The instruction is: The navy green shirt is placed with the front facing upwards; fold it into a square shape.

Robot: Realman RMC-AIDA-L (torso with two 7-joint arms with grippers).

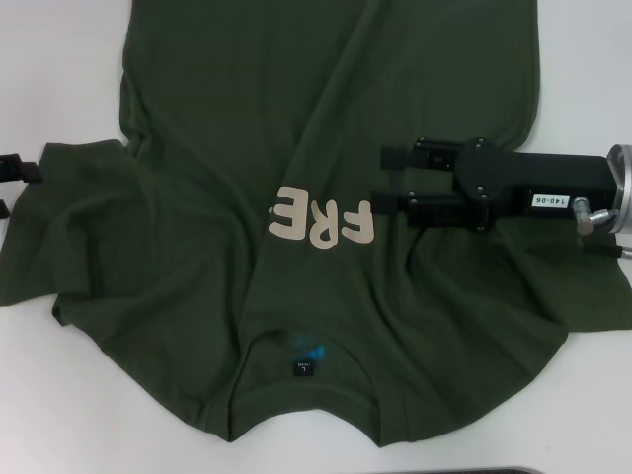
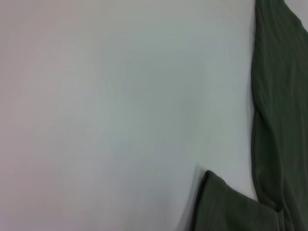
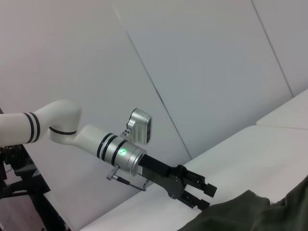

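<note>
From the head camera I saw the dark olive-green short-sleeved cotton shirt [image 1: 227,197] spread rumpled across the white surface [image 1: 59,59], collar nearest the robot, its cream chest lettering [image 1: 321,221] partly swallowed by a fold so that only "FRE" showed, and a small dark neck label [image 1: 303,367] inside the collar. My right hand [image 1: 378,179] hovered over the shirt's right side, just beside the lettering, its fingers apart with nothing between them. My left hand [image 1: 15,183] sat at the frame's left edge by the sleeve. The left wrist camera gave me mostly bare surface, with the shirt's sleeve and side edge. Through the right wrist camera I saw the left hand [image 3: 206,197] beside the fabric, fingers parted and empty.
</note>
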